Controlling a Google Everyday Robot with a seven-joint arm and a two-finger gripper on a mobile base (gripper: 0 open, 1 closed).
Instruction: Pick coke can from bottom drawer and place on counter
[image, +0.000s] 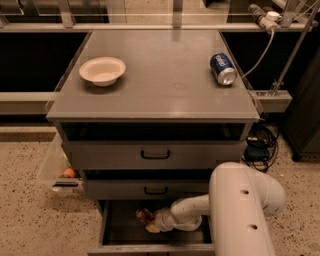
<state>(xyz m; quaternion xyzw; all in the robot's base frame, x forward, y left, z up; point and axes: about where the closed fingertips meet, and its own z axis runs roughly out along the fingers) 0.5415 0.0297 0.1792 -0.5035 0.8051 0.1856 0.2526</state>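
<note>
Grey counter (165, 85) held a bowl (102, 71) left, blue can (222, 69) right; gripper (148, 221) sat inside the open bottom drawer (121, 229), its grip unclear.

The hand (151, 221) sits low in the frame inside the open drawer (114, 227), left of centre. The white arm (242, 210) fills that drawer's right half, so only the left strip of its floor is bare. Just above, the middle drawer (120, 189) front closes off the opening's back edge (a low roof). Up on the desk (165, 87), a bowl (102, 70) stands upper left and a blue can (222, 69) lies upper right, well apart. The wide middle and front between them are bare.
</note>
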